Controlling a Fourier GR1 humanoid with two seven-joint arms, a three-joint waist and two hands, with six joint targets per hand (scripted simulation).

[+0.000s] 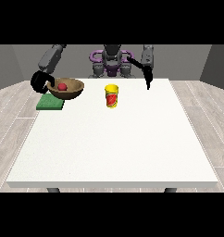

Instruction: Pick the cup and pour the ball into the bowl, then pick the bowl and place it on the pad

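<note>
A brown bowl (69, 90) with a red ball (62, 86) inside it hangs over the right end of the green pad (49, 103) at the table's far left. The hand at the view's left (41, 82) is shut on the bowl's left rim. Whether the bowl touches the pad I cannot tell. A yellow cup (112, 96) with a red label stands upright near the middle of the table's far part. The hand at the view's right (148, 81) hangs over the far right edge, fingers straight and pointing down, holding nothing.
The white table (114, 143) stretches wide towards the camera. The robot's torso (111, 62) stands behind the far edge. Wooden floor surrounds the table.
</note>
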